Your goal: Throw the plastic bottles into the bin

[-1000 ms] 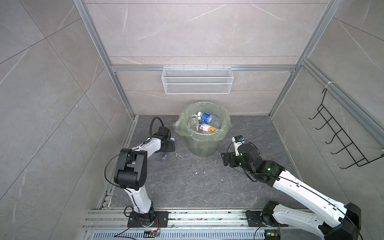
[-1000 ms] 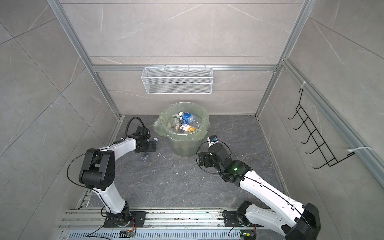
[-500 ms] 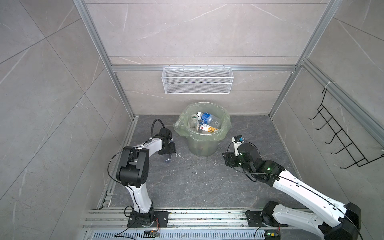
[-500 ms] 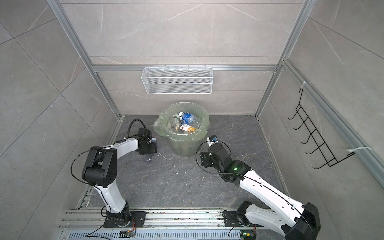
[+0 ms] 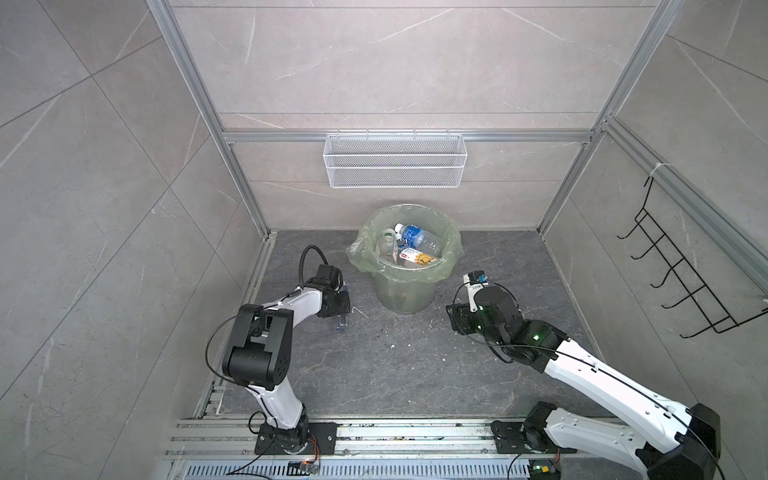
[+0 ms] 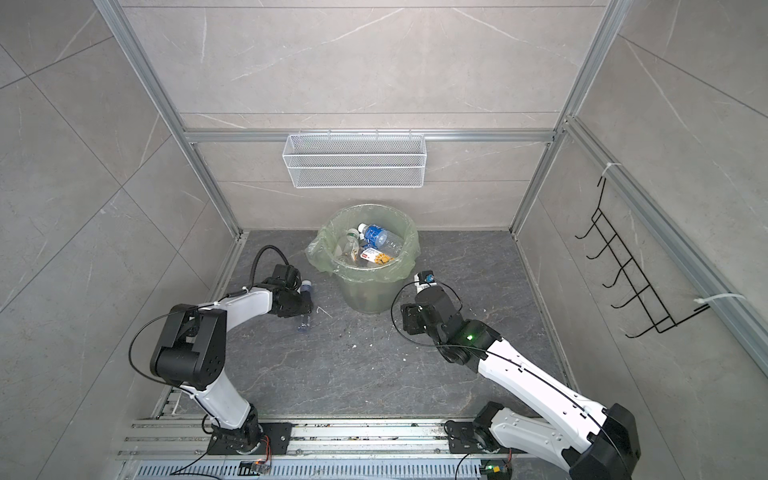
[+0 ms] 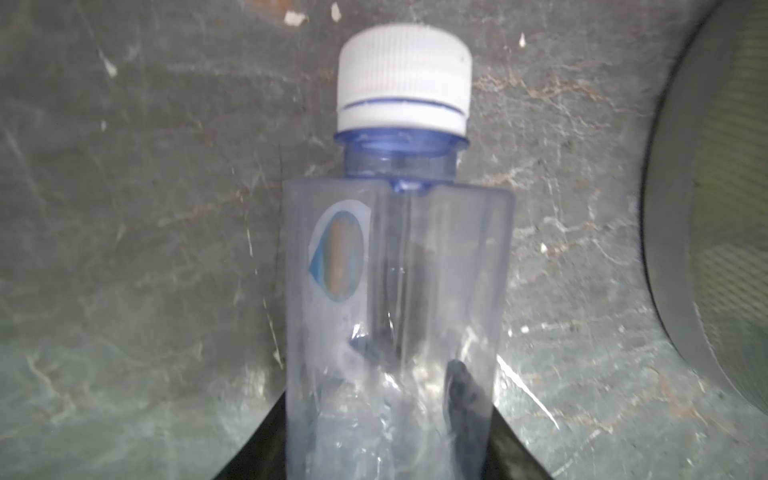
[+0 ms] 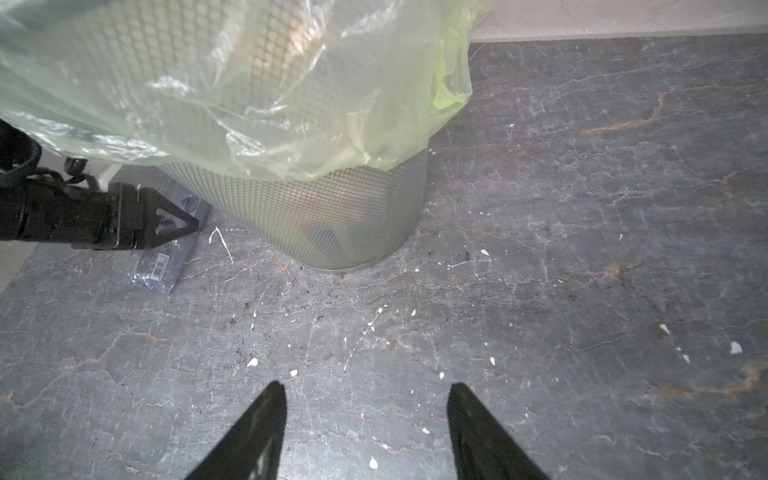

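Left claw [image 5: 341, 312] is clamped on a clear white-capped bottle [image 7: 395, 291] lying on the floor [image 8: 582, 208] just beside the bin [image 5: 403, 295], so the bin's wall crowds it on that side. Right claw [image 8: 368, 390] is spread with nothing in it, low over the floor on the bin's other side (only white crumbs [image 8: 735, 347] there). Several bottles [image 5: 413, 237] sit inside the bin, while the wire basket [image 5: 395, 166] and hook rack [image 5: 681, 258] hang on the walls, well apart from both arms.

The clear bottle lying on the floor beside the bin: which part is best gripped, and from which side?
Grip the clear bottle across its square body, below the neck, coming from above. It lies flat on the floor, so its two flat side faces stand free. The left gripper grips it there.
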`<state>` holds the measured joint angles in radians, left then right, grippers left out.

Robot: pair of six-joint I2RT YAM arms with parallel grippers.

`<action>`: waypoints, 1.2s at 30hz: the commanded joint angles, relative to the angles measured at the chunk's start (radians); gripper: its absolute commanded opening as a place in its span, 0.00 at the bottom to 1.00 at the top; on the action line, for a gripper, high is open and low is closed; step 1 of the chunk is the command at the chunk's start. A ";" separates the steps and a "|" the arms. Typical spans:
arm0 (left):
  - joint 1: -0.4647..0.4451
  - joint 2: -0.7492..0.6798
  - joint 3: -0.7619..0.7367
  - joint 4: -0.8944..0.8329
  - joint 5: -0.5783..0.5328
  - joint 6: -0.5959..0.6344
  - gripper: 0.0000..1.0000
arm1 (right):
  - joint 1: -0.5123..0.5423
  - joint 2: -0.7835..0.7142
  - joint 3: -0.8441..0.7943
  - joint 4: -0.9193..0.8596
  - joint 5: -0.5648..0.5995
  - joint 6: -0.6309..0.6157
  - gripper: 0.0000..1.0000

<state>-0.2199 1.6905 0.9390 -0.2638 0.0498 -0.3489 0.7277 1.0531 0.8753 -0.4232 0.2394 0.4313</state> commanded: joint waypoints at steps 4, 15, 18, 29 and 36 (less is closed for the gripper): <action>-0.008 -0.221 -0.181 0.207 0.095 -0.089 0.51 | -0.003 0.023 0.015 -0.008 0.006 0.028 0.64; -0.044 -0.597 -0.465 0.369 0.160 -0.139 0.55 | -0.002 0.044 -0.001 0.022 -0.011 0.041 0.64; -0.069 -0.716 -0.543 0.424 0.157 -0.121 0.57 | -0.002 0.049 -0.005 0.028 -0.017 0.045 0.64; -0.141 -1.033 -0.652 0.444 0.162 -0.062 0.63 | 0.000 0.067 -0.002 0.041 -0.031 0.051 0.64; -0.171 -1.175 -0.644 0.419 0.175 -0.035 0.68 | -0.001 0.071 0.002 0.043 -0.031 0.051 0.64</action>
<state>-0.3794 0.5541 0.2832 0.1276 0.1974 -0.4198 0.7277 1.1194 0.8753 -0.3988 0.2153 0.4694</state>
